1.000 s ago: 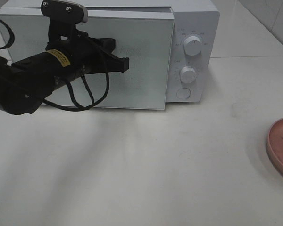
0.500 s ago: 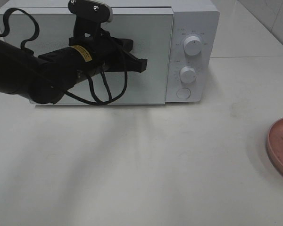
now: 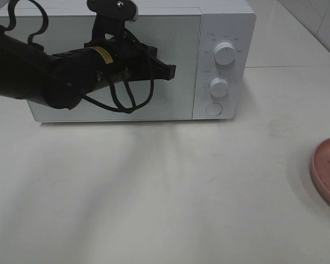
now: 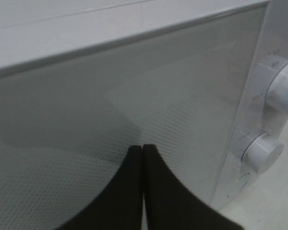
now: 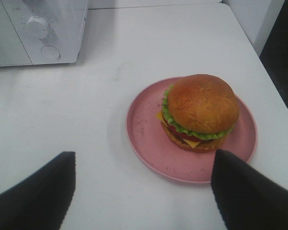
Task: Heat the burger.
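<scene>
The burger (image 5: 200, 111), a glossy golden-brown domed bun over frilly green lettuce, red tomato, yellow cheese and a dark patty, sits a little right of centre in the right wrist view, resting on a round pink plate (image 5: 144, 134) on the white counter (image 5: 86, 120). The exterior high view shows only a sliver of that plate at its lower right edge, and the burger itself is out of that frame.

The right end effector (image 5: 143, 194) hangs above the plate with its two dark fingers spread wide at the lower corners of its view, grasping nothing. The white box-shaped microwave oven with a grey glass door (image 3: 154, 55) stands in the upper part of the exterior high view with the door shut flush, well apart from the plate. The left end effector (image 3: 168, 70) is clenched, its fingers pressed together and empty, with the tips close to the door glass.

Judging from this, the risks are:
- With the door shut, the burger has nowhere to go until it is opened.
- The clenched left tips could slide on the smooth glass or knock the two round white dials (image 3: 224, 53) beside it.
- A hard squeeze by the right end effector could crush the soft bun or shear the layers apart.
- An off-centre grasp could drag or tip the plate.
</scene>
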